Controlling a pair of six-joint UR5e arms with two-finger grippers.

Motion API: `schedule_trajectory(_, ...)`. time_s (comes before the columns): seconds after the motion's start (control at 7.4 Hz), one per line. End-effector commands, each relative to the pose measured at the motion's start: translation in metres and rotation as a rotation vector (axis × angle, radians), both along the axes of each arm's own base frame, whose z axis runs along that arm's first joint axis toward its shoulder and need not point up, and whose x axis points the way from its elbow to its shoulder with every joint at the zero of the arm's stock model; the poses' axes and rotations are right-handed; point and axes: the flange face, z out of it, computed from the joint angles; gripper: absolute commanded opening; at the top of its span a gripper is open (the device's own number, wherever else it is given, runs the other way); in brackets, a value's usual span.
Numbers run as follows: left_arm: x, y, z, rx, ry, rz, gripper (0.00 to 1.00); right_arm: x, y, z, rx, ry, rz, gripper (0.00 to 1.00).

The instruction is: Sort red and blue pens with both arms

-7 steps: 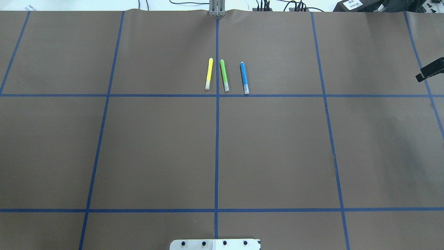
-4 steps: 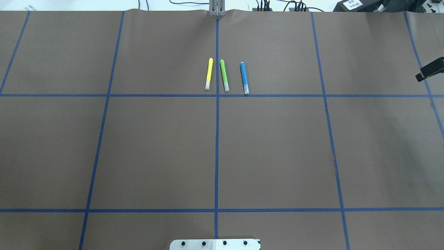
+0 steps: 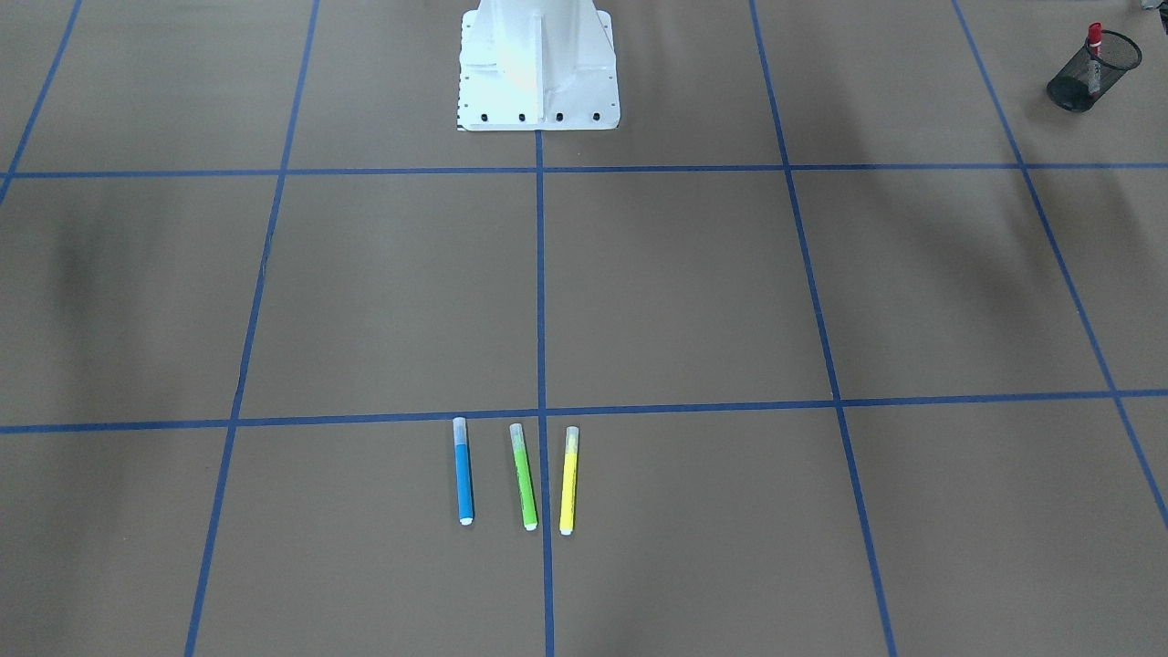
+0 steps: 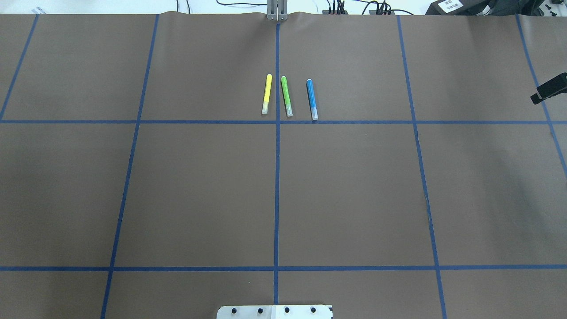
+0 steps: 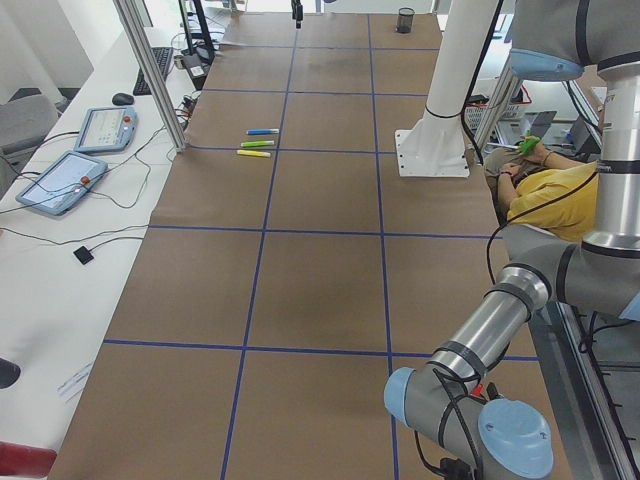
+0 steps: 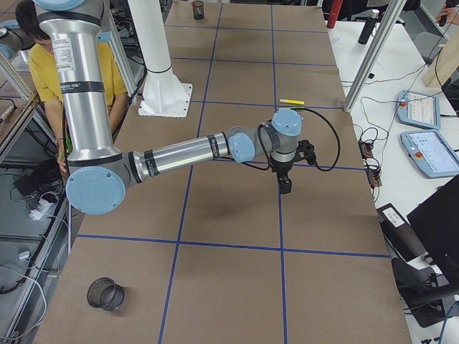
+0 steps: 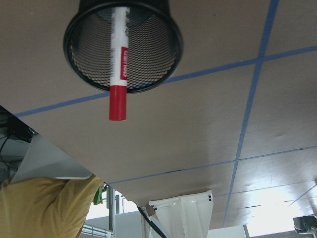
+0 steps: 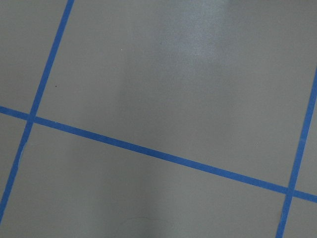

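Note:
The blue pen (image 4: 312, 98) lies flat on the brown mat, just past the far tape line and right of centre; it also shows in the front-facing view (image 3: 464, 474). The red pen (image 7: 118, 64) stands in a black mesh cup (image 7: 124, 47), red cap sticking out; the front-facing view has the pen (image 3: 1093, 38) at the top right, on my left side. None of the left gripper's fingers show. My right gripper (image 6: 285, 185) hangs low over bare mat at the table's right end; only a black sliver of that gripper (image 4: 548, 88) shows overhead, and I cannot tell whether it is open or shut.
A green marker (image 4: 286, 96) and a yellow marker (image 4: 266, 94) lie beside the blue pen. A second mesh cup (image 6: 105, 294) stands near my right end. The white pedestal base (image 3: 538, 73) is at mid-table. A person in a yellow shirt (image 5: 555, 190) sits behind the robot.

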Motion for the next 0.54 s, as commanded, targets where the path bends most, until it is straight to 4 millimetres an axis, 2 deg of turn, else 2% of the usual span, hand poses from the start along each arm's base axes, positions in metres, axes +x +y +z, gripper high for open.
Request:
schedule_trajectory(0.0,-0.037,-0.046,-0.017,0.184,-0.198,-0.014,1.0,0.0,0.0,0.0,-0.002,-0.001,0.001,1.0)
schedule_trajectory(0.14,-0.051,-0.075,-0.04,0.299,-0.324,0.008,1.0,0.0,0.0,0.0,-0.002,-0.001,0.001,1.0)
schedule_trajectory(0.41,-0.047,-0.156,-0.101,0.603,-0.536,0.122,1.0,-0.001,0.0,0.0,-0.002,-0.003,-0.001,1.0)
